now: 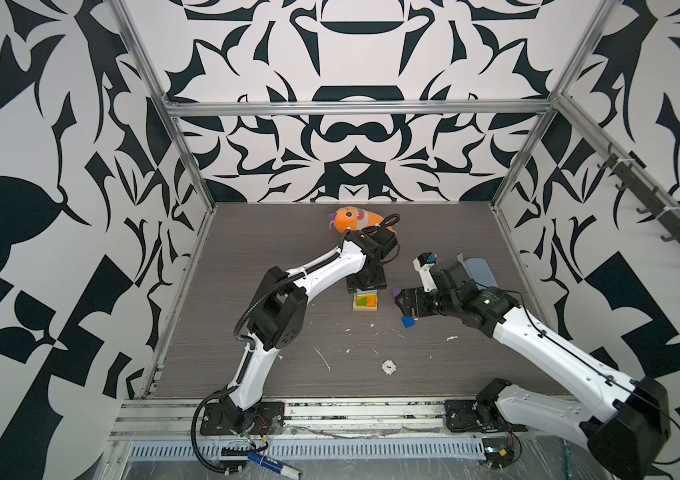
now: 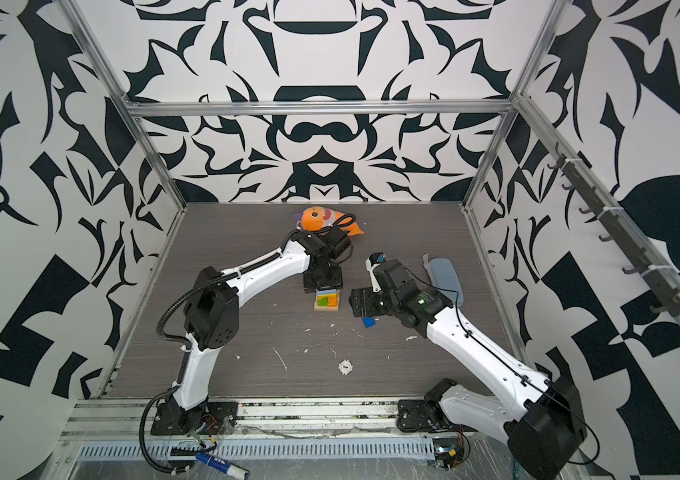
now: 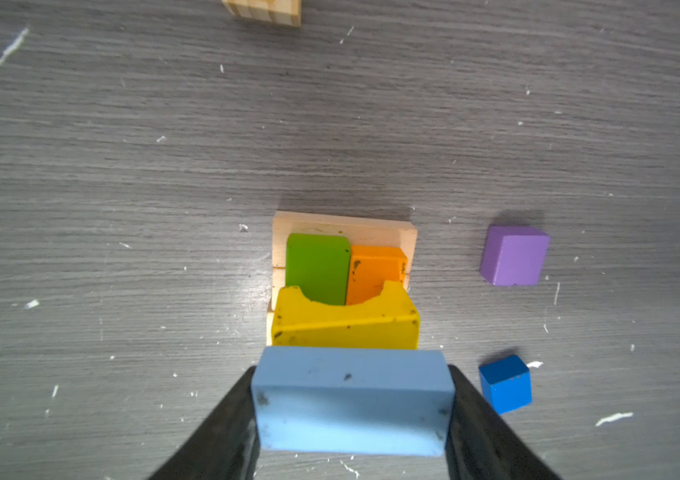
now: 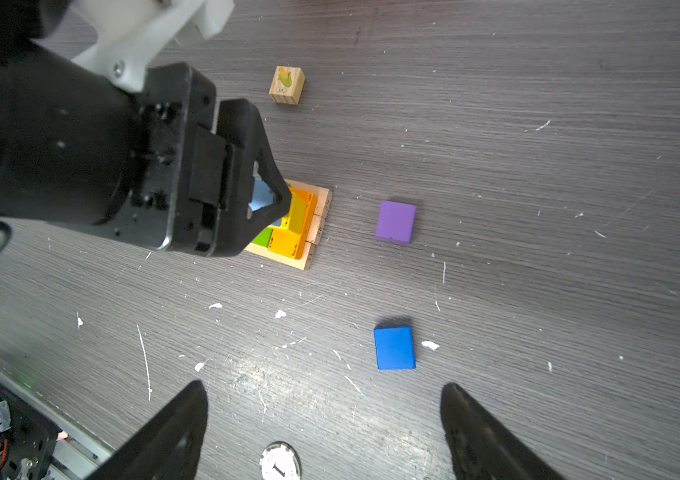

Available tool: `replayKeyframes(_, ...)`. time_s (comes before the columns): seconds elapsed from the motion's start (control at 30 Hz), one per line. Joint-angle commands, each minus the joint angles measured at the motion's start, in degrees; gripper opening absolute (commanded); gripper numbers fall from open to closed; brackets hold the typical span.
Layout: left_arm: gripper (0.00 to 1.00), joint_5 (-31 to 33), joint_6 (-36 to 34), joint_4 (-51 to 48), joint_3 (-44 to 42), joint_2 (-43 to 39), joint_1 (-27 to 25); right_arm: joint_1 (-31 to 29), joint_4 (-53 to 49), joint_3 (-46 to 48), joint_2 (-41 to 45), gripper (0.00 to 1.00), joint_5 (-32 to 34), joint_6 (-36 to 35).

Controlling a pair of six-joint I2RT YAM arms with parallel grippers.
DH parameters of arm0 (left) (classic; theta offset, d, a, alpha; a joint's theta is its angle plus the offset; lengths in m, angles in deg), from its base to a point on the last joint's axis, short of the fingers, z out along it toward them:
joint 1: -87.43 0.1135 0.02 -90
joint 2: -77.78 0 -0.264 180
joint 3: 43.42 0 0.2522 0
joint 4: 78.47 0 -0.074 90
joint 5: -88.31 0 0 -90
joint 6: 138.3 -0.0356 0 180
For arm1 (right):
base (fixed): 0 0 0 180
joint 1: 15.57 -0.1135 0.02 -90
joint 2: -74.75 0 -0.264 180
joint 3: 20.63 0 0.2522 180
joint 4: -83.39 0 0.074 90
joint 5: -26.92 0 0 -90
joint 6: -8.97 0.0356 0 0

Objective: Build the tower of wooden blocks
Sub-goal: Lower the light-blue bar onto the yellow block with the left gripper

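Now my left fingers (image 3: 226,424) grip the light-blue brick (image 3: 350,399) by its ends to set it flat on the tower (image 3: 346,328) mid-desk (image 3: 122,166), while my right fingers (image 4: 172,432) hang open near the blue cube (image 4: 394,348).

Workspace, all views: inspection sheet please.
Surface: grey wood-grain tabletop, white flecks and scratches.
Job's things: tan wooden bars as base, green brick and orange brick on them, yellow arched brick on those; purple cube and blue cube loose, apart.
Clutter: orange plush fish, small wooden picture cube, round white token, grey-blue oval pad.
Grippers: left gripper shut on light-blue brick, by the yellow arched brick; right gripper open, empty.
Cables: black corrugated hose along the left arm.
Surroundings: black-and-white patterned walls, aluminium frame, hook rail.
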Motion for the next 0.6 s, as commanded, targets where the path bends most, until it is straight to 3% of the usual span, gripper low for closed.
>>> replayKeyframes(0.0, 0.67, 1.21, 0.77, -3.13, 1.71, 0.88, -0.15, 0.42, 1.21, 0.20, 0.96, 0.91, 0.21, -0.61)
replayKeyframes(0.57, 0.68, 0.79, 0.73, -3.30, 2.14, 2.02, -0.15, 0.67, 1.22, 0.53, 0.68, 0.92, -0.10, -0.85)
